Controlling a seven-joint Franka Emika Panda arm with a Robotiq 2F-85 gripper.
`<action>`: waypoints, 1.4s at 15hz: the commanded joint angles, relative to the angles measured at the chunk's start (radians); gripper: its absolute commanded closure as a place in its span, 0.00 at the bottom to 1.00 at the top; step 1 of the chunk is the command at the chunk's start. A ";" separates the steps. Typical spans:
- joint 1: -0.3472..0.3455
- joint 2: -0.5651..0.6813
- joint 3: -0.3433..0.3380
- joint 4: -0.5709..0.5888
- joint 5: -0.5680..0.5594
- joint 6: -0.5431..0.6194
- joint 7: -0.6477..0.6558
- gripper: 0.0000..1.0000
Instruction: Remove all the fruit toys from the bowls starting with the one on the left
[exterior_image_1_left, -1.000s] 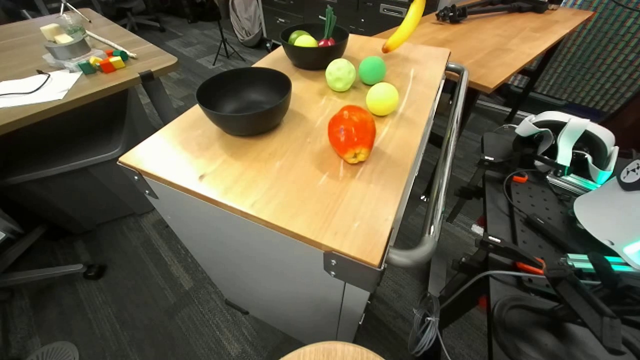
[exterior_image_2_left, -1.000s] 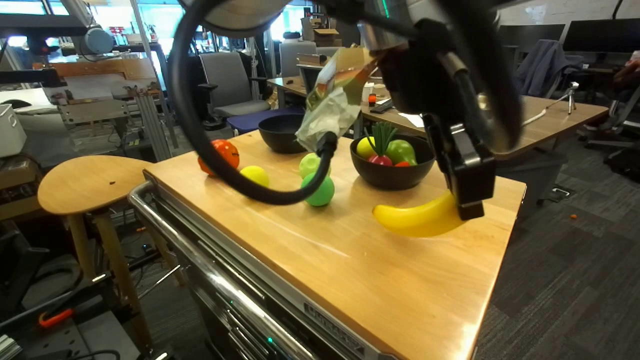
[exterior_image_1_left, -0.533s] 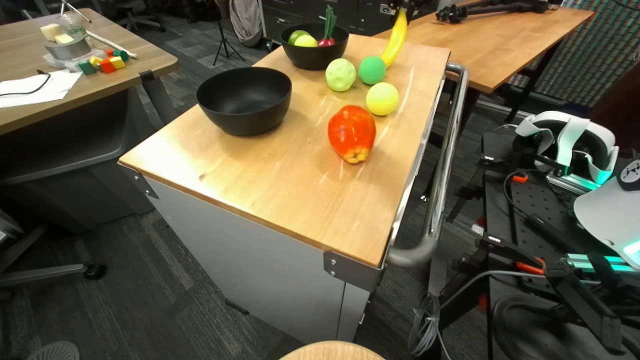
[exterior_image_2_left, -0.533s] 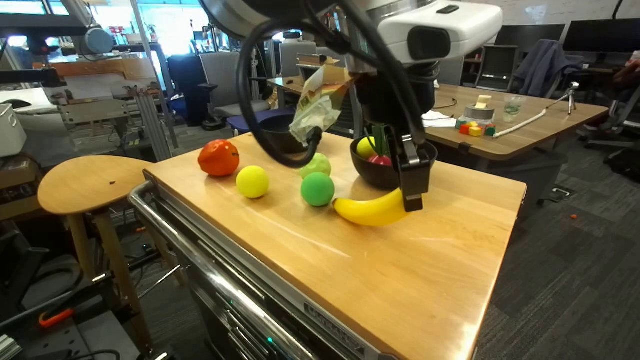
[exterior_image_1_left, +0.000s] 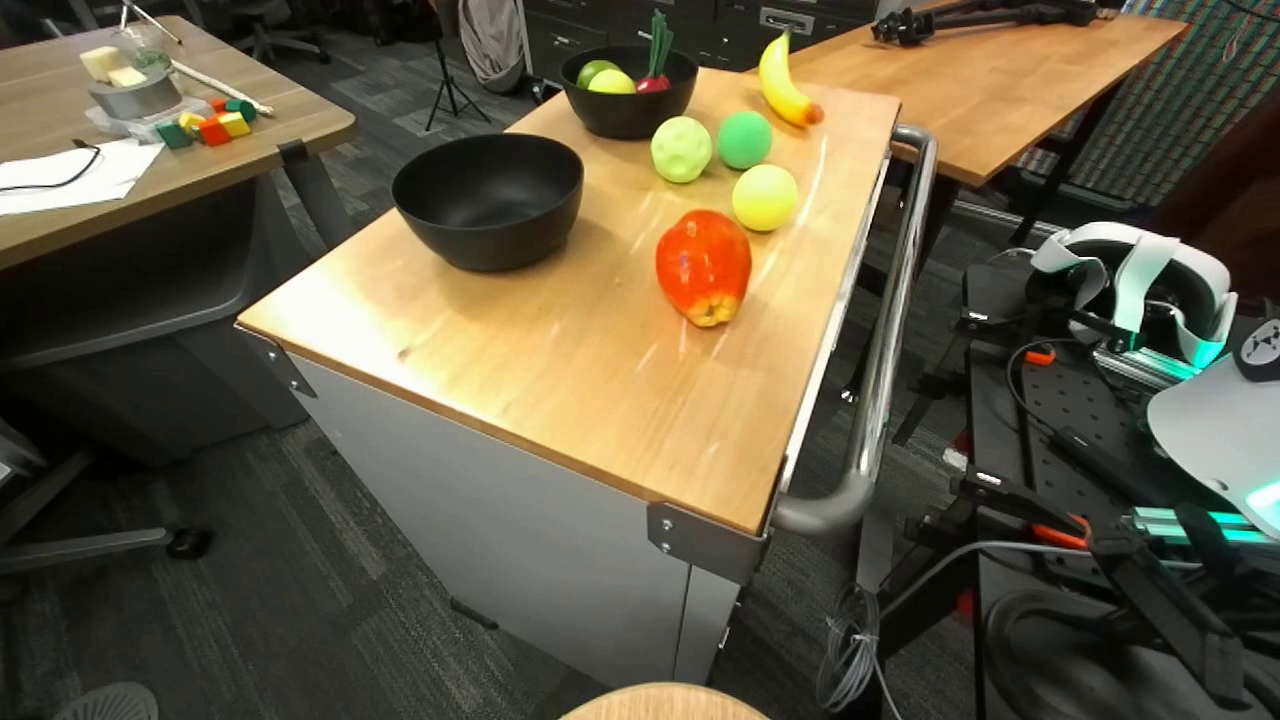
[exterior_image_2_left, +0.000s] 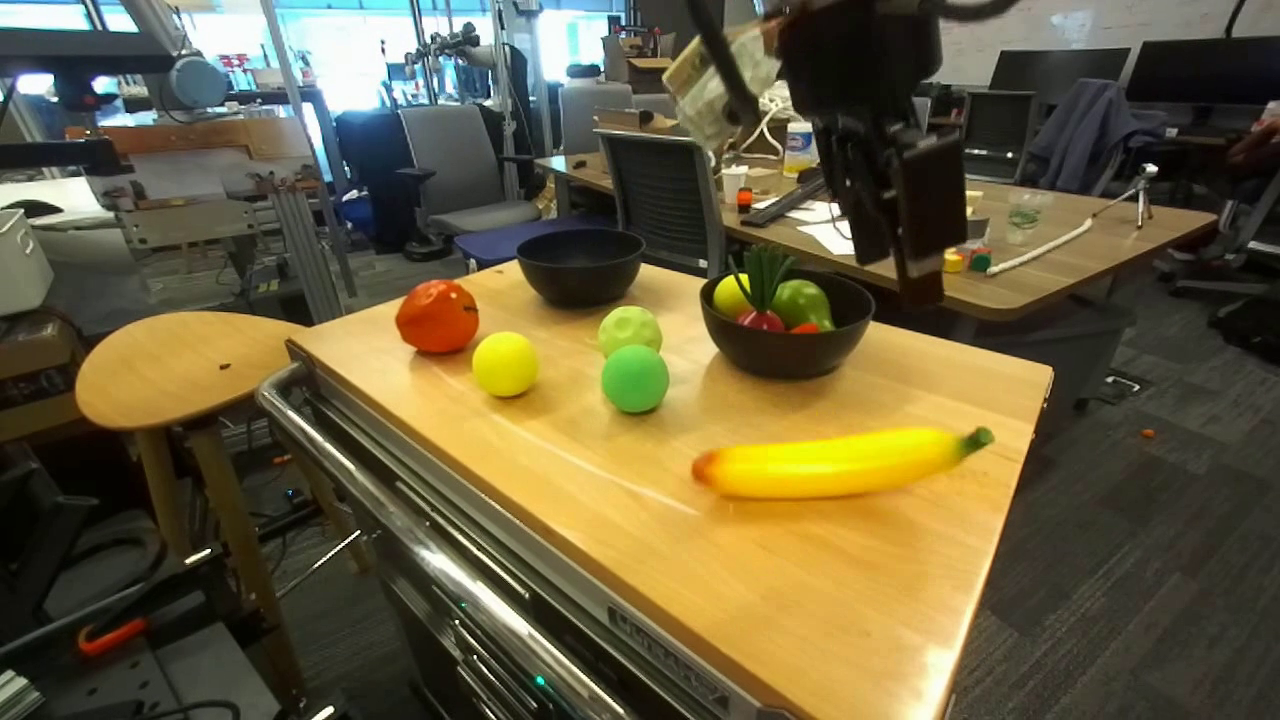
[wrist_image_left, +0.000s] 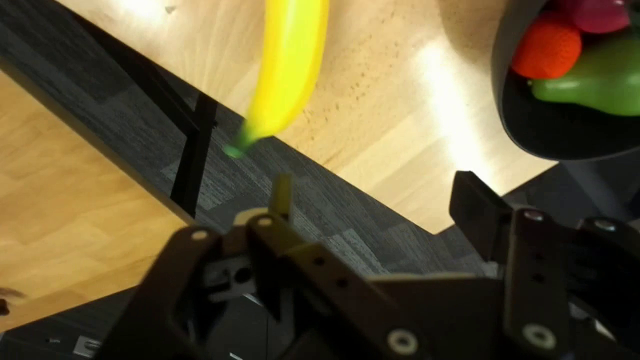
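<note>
A yellow toy banana lies on the wooden cart top in both exterior views (exterior_image_1_left: 783, 85) (exterior_image_2_left: 830, 466) and the wrist view (wrist_image_left: 295, 60). My gripper (wrist_image_left: 375, 200) is open and empty; in an exterior view it hangs above the banana and the filled bowl's side (exterior_image_2_left: 905, 275). A black bowl (exterior_image_2_left: 785, 352) holds a toy radish (exterior_image_2_left: 762, 321), a green pear (exterior_image_2_left: 803, 303), a yellow fruit (exterior_image_2_left: 731, 296) and an orange one (exterior_image_2_left: 805, 328). Another black bowl (exterior_image_1_left: 490, 235) is empty. A red-orange fruit (exterior_image_1_left: 704, 265), yellow ball (exterior_image_1_left: 765, 198), green ball (exterior_image_1_left: 744, 140) and light green ball (exterior_image_1_left: 681, 150) sit on the top.
The cart top (exterior_image_1_left: 560, 370) has a metal handle rail (exterior_image_1_left: 885, 350) along one side. A desk (exterior_image_1_left: 290, 120) with toy blocks and a wooden table (exterior_image_1_left: 1000, 90) stand near the cart. A round stool (exterior_image_2_left: 180, 365) stands by its end.
The banana was held in my gripper and moved down towards the green ball. Now it is let go and lies on the top, turned. My gripper has risen away and opened.
</note>
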 joint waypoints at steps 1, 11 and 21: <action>0.028 -0.063 0.028 0.049 0.099 -0.041 -0.060 0.00; 0.083 -0.020 0.093 0.108 0.301 -0.026 -0.030 0.00; 0.144 0.118 0.086 0.138 0.169 -0.035 0.047 0.01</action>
